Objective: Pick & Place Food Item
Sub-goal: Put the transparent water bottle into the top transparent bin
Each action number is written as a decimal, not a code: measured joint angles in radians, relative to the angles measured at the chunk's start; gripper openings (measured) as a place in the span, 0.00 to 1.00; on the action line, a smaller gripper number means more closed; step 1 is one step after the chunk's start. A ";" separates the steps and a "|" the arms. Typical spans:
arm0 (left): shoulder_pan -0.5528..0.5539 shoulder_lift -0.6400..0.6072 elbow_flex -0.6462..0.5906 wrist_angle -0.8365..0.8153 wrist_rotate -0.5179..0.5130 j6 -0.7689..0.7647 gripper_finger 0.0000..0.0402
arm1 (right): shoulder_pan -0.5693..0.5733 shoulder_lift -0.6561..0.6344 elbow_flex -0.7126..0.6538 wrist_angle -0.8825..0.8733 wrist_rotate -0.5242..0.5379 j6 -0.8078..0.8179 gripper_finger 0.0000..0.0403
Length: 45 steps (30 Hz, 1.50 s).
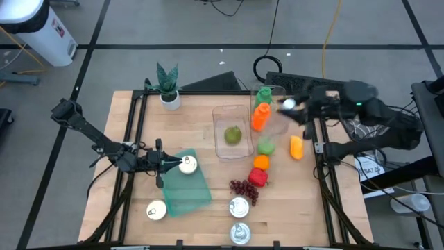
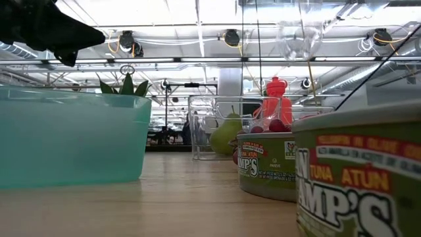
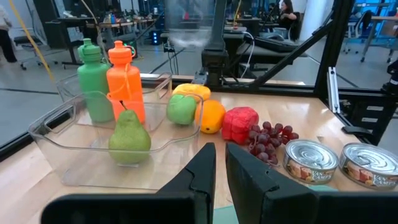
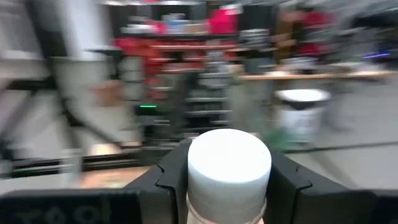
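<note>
The right gripper [image 4: 229, 180], raised above the table's far right part, has its dark fingers [image 4: 171, 177] clamped on the white cap [image 4: 229, 163] of a clear plastic bottle [image 1: 286, 105], while the left gripper [image 3: 219, 163] hangs with its fingers pressed together over the teal plastic bin [image 1: 186, 187] near the left front corner. In the clear, rounded plastic tray [image 1: 232, 133] at the table's middle lies a smooth green pear [image 1: 232, 135]. Green [image 1: 263, 93] and orange [image 1: 260, 115] bottles stand at the tray's right rim, and round metal cans [image 1: 238, 207] sit by the front edge.
</note>
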<state>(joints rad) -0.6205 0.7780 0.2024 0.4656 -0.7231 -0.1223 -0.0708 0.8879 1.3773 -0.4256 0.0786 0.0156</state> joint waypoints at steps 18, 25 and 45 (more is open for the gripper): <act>0.000 0.000 0.000 0.000 0.000 -0.011 0.12 | -0.083 -0.037 -0.243 0.150 0.546 -0.213 0.31; 0.000 0.000 0.000 0.000 0.012 -0.014 0.12 | -0.189 -0.100 -0.470 0.406 0.493 -0.212 0.31; 0.000 0.000 0.000 -0.003 0.008 -0.004 0.12 | -0.328 -0.051 -0.766 0.654 0.366 -0.036 0.32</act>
<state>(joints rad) -0.6205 0.7778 0.2024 0.4622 -0.7147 -0.1265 -0.3990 0.8372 0.6111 0.2280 0.4446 -0.0208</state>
